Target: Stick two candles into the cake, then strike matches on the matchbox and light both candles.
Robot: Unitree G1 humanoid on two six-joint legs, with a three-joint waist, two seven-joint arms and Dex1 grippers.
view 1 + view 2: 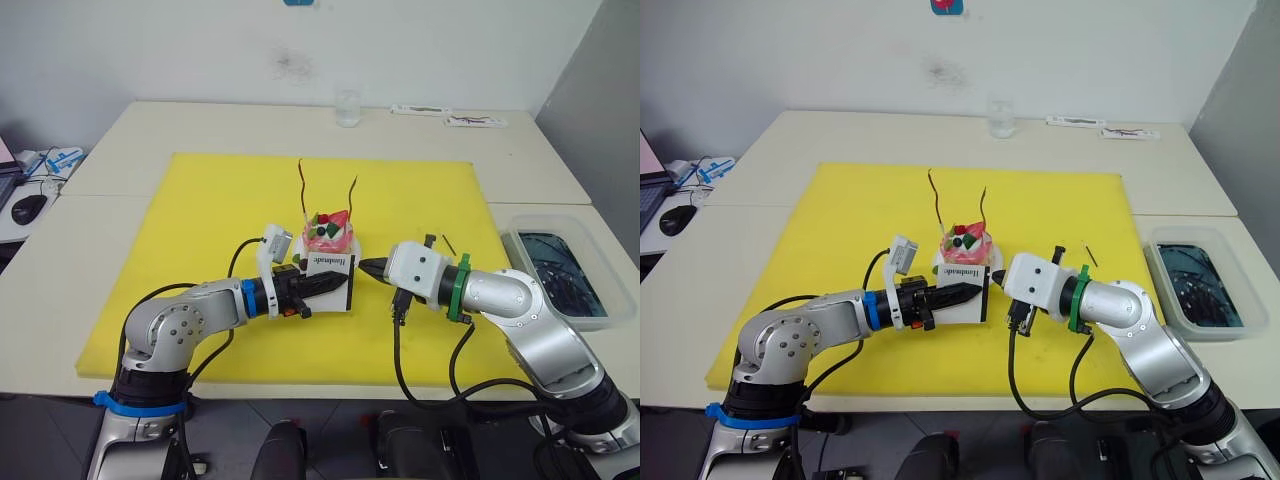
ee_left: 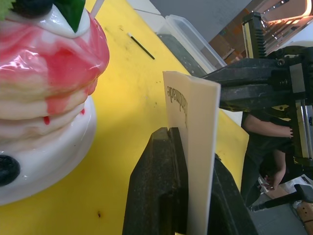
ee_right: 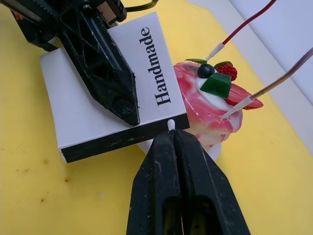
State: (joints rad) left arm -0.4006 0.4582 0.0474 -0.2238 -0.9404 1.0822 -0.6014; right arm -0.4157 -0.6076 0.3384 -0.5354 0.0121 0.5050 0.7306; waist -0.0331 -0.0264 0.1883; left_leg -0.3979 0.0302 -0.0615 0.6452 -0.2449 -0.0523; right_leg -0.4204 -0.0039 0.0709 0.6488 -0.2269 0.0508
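Note:
The pink cake [image 1: 331,238] stands on its white plate at the middle of the yellow mat [image 1: 200,220]. Two wavy candles [image 1: 303,188] [image 1: 351,196] stand upright in it. Just in front of the cake, my left gripper [image 1: 336,281] is shut on the white matchbox [image 3: 98,103] and holds it off the mat. My right gripper [image 3: 172,135] is shut on a match. The match's pale head [image 3: 170,124] pokes out of the fingertips against the box's black striking edge [image 3: 117,143]. A second match [image 1: 449,244] lies on the mat to the right.
A clear tub [image 1: 560,272] with dark contents sits on the table right of the mat. A glass [image 1: 347,107] and a flat white strip [image 1: 450,116] are at the far edge. A computer mouse [image 1: 28,208] lies on the desk far left.

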